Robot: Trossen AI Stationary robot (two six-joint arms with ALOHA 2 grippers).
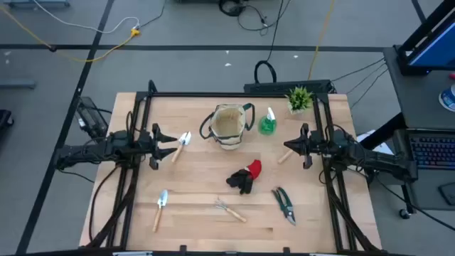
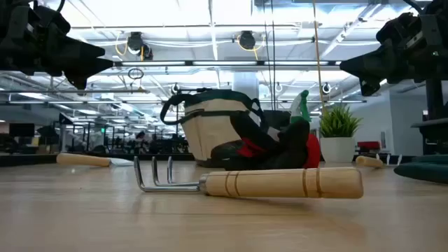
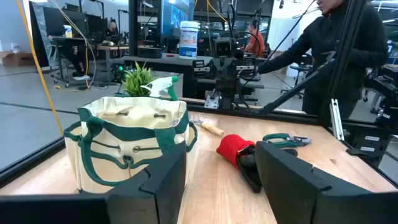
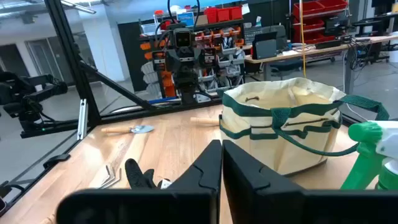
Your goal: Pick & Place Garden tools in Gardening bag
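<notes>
Wooden table (image 1: pixel 206 213) seen from above: the left gripper (image 1: pixel 170 142) hovers at the left side, jaws apart and holding nothing; the right gripper (image 1: pixel 288 146) hovers at the right, jaws together, also empty. Between them at the back stands one bag (image 1: pixel 229 125) — beside it one green spray bottle (image 1: pixel 268 122) and one potted plant (image 1: pixel 299 98). Two trowels lie out: one (image 1: pixel 182 145) just beside the left gripper, one (image 1: pixel 161 208) near the front. One rake (image 1: pixel 229 209), one glove (image 1: pixel 247 176) and one pair of shears (image 1: pixel 285 205) lie in front.

Low view: the rake lies nearest, the bag behind it.

Left wrist: fingers (image 3: pixel 292 180) apart, bag ahead.

Right wrist: fingers (image 4: pixel 249 171) closed — bag beyond.
</notes>
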